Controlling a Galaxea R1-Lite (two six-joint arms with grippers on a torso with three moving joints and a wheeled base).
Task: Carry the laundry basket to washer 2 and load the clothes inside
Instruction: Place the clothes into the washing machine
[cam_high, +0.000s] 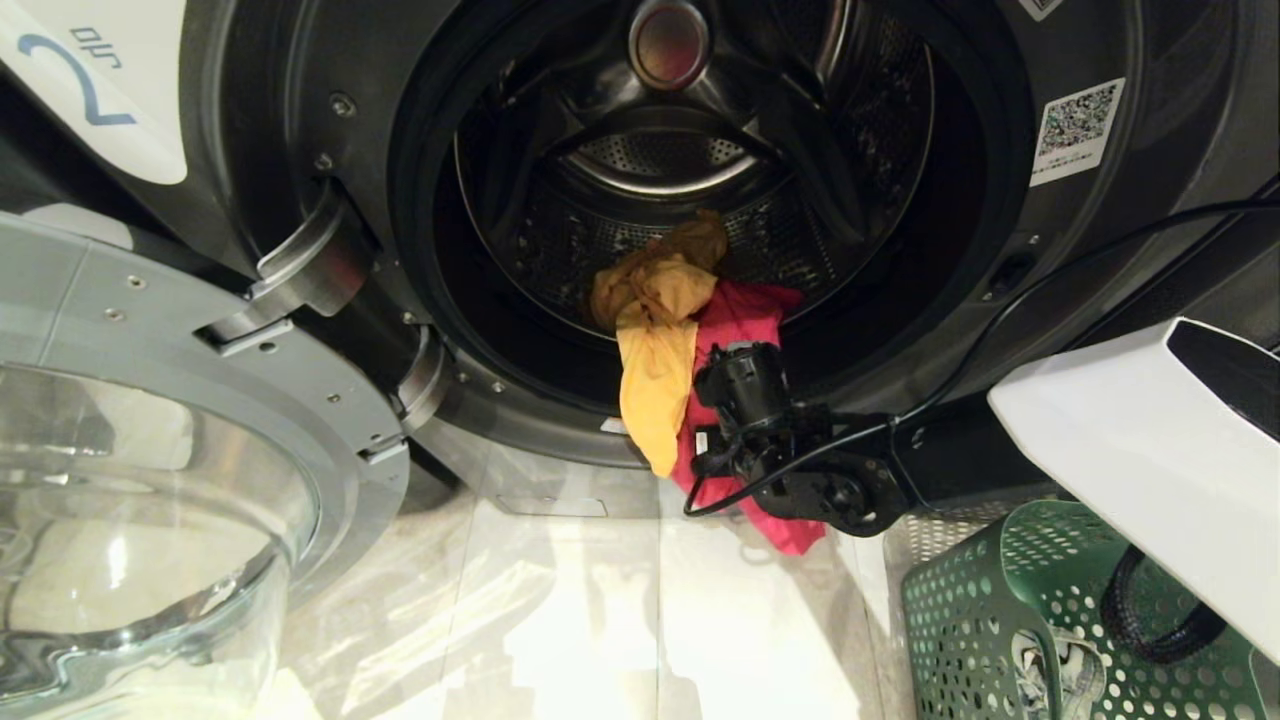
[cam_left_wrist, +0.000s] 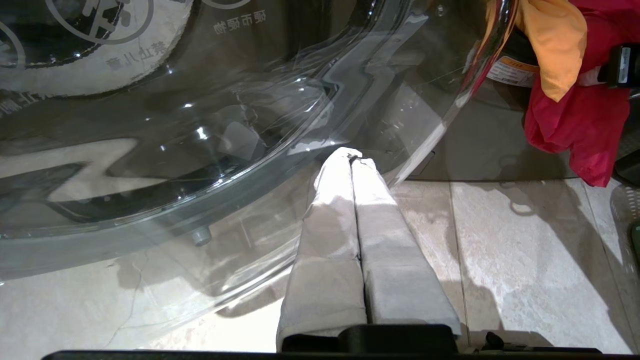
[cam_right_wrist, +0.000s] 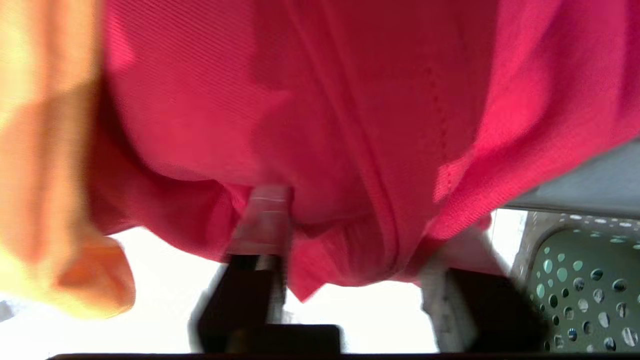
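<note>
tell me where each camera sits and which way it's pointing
Head: up on the robot, looking down into washer 2; right gripper shows.
Left wrist: behind the shut left gripper, facing the glass door.
Right wrist: behind its fingers, against the red garment.
All share the red and yellow garment.

Floor (cam_high: 600, 620) here is pale glossy tile with a lot of glare on it. The green laundry basket (cam_high: 1000, 610) sits on it off to the right, and washer 2 (cam_high: 300, 120) stands on it at the back.
</note>
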